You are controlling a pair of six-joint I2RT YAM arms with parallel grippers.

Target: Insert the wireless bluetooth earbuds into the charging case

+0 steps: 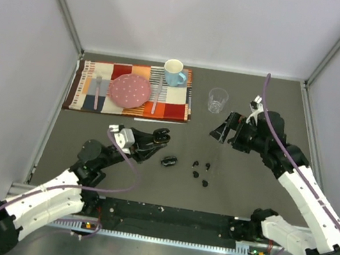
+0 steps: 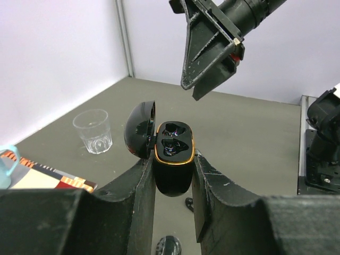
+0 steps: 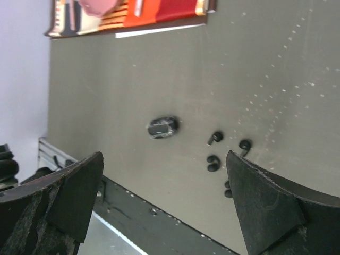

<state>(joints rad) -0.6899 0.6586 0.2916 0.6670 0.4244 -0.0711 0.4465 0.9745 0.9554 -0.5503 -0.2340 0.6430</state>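
Note:
My left gripper (image 1: 157, 137) is shut on a black charging case (image 2: 172, 159) with a gold rim, held upright well above the table. Its lid (image 2: 140, 130) hangs open to the back and the two dark wells face up. Several tiny black earbuds (image 1: 199, 173) lie loose on the grey table to the right of that case; the right wrist view shows them as earbuds (image 3: 215, 137) near its right finger. My right gripper (image 1: 223, 129) hovers open and empty behind the earbuds, and in the left wrist view the right gripper (image 2: 210, 58) hangs above the held case.
A second, shut black case (image 1: 168, 161) lies on the table between the held case and the buds. A clear glass (image 1: 217, 100) stands behind them. A placemat (image 1: 173, 110) at the back left carries a pink plate, cutlery and a blue mug (image 1: 175, 72).

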